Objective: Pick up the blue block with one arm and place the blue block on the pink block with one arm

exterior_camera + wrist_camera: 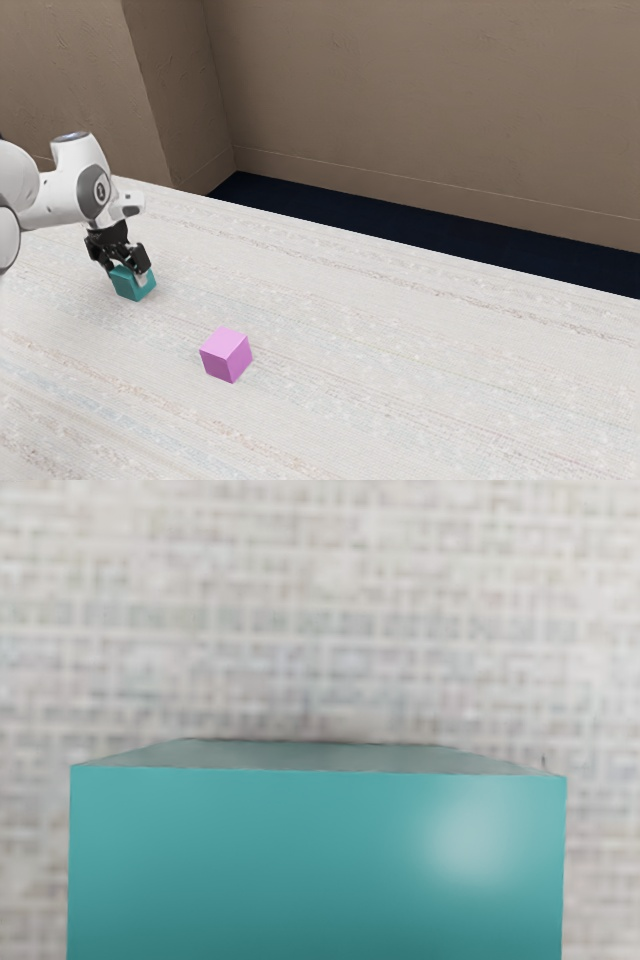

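Pale, fabric-grained tabletop (pixel 400 330) carried both cubes, well apart. My black two-finger gripper (pixel 130 268) sat clamped narrowly on the small teal-blue cube (pixel 131 288), low by the surface. By my reading, the grasp was made; carrying and stacking it on the pink cube (pixel 225 354) remained.

Open table (pixel 400 330) lies between blue block (pixel 131 284) and pink block (pixel 225 354).

White arm (pixel 58 192) of rounded links, with a grey joint cap (pixel 72 137) and black claw (pixel 129 268).

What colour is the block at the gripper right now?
Teal, a blue-green. The block shows best in the wrist view.
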Tool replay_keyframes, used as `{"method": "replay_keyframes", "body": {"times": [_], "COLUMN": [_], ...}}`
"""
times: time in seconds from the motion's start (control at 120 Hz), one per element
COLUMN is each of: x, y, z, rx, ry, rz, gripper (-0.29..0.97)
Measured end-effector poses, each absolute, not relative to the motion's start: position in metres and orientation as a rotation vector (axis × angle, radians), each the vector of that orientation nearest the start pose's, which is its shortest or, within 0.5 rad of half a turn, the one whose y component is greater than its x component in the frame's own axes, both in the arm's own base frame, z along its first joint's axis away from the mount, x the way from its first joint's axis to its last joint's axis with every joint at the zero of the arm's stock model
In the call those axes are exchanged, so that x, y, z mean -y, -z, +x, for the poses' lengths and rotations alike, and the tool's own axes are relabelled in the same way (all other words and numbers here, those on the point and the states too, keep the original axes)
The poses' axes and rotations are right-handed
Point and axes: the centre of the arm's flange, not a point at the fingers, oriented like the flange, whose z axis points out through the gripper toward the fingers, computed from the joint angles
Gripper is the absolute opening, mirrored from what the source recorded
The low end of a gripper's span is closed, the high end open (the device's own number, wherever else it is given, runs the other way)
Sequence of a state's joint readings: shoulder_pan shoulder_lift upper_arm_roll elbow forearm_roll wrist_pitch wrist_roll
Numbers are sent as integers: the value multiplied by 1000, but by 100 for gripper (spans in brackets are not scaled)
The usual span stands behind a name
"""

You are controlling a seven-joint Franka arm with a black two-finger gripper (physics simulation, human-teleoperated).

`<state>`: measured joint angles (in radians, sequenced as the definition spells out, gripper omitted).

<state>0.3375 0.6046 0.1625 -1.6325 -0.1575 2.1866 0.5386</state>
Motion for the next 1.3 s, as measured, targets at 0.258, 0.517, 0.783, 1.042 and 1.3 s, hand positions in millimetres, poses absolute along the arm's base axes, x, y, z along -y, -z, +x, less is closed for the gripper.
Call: {"method": "replay_keyframes", "body": {"times": [0.258, 0.517, 0.783, 1.042, 1.3], "x": [-312, -313, -314, -224, -48], "y": [-264, -264, -269, -366, -415], "z": [610, 612, 613, 545, 500], "rx": [-32, -78, -102, -170, -373], "ry": [-39, -22, 4, 101, 64], "rz": [-3171, -3157, -3145, -3194, -3173], "gripper": [59, 47, 37, 34, 32]}}
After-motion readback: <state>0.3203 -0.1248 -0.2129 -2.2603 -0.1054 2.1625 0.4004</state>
